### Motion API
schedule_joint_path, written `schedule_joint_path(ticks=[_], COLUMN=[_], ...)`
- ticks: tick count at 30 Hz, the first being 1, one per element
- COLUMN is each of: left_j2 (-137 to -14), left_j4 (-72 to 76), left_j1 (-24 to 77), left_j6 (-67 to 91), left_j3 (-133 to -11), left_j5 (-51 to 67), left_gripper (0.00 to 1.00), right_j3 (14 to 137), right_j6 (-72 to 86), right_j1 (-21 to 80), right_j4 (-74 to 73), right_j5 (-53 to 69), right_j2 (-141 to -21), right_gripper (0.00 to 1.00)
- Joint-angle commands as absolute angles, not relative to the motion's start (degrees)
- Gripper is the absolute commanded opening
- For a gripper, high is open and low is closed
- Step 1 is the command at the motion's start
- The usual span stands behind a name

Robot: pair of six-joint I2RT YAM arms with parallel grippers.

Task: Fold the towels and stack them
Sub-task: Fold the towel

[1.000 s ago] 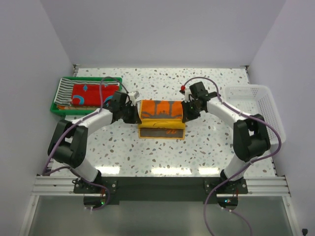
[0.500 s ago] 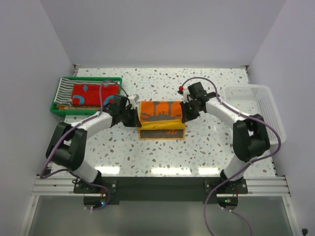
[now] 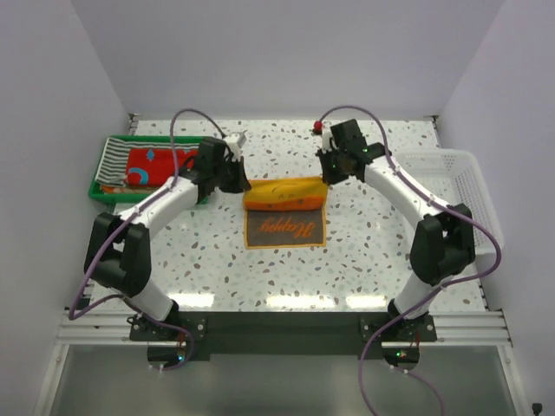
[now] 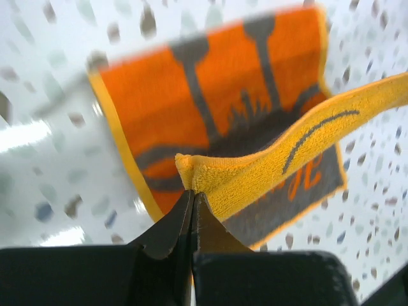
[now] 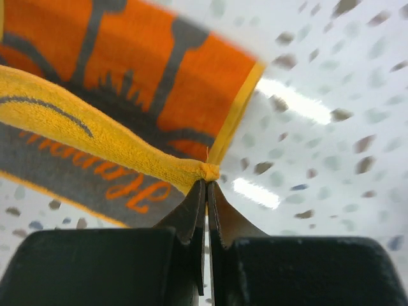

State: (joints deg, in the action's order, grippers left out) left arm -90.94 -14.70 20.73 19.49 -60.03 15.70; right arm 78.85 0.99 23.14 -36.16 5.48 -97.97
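Left wrist view first: the left pincer point(image 4: 192, 191) is pressed fully closed, its two dark fingertips meeting on a bunched corner of the orange towel point(image 4: 223, 108). From that nip a thick yellow-orange hem runs off to the right, lifted clear of the cloth beneath it. Underneath, the rest of the towel lies flat, orange with a grey drawing and a grey band with orange lettering.

Over to the right wrist camera, and it's the mirror picture: the right pincer point(image 5: 207, 182) is clamped tight on the opposite corner, with the hem stretching away to the left above the towel's point(image 5: 159, 83) printed face.

From the top camera, both arms reach in toward the middle of the worktop point(image 3: 373, 260). The left pincer point(image 3: 238, 178) and the right pincer point(image 3: 328, 173) hold the two far corners, and the edge sags a little between them. The orange towel point(image 3: 286, 227) sits in the middle of the speckled surface, its near part spread flat with the grey lettered panel facing up.

Out to the far left stands a green tray point(image 3: 156, 139), holding a red towel point(image 3: 160, 165) with a striped towel point(image 3: 113, 160) showing at its left side. On the right edge sits a white basket point(image 3: 460, 182), well apart from the towel.
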Motion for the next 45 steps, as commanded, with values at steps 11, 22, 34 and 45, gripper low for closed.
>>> schedule_joint_path(ticks=[11, 22, 34, 45], left_j2=[-110.02, -107.68, -94.06, -87.89], left_j4=[-13.97, -15.82, -17.57, -14.86], left_j1=[17.93, 17.75, 17.93, 19.24], left_j6=[10.82, 8.96, 12.65, 15.73], left_j3=[-101.15, -96.25, -74.98, -59.07], left_j5=[4.13, 5.36, 11.07, 14.32], left_gripper=[0.0, 0.0, 0.0, 0.0], right_j3=[110.55, 103.56, 89.39, 79.03], right_j6=[-13.44, -12.22, -7.21, -4.57], right_j1=[21.71, 21.71, 22.5, 23.38], right_j4=[-24.95, -29.18, -34.8, -36.3], right_j5=[-13.71, -6.77, -0.53, 2.55], right_j2=[-110.12, -108.38, -97.65, -93.08], right_gripper=[0.0, 0.0, 0.0, 0.0])
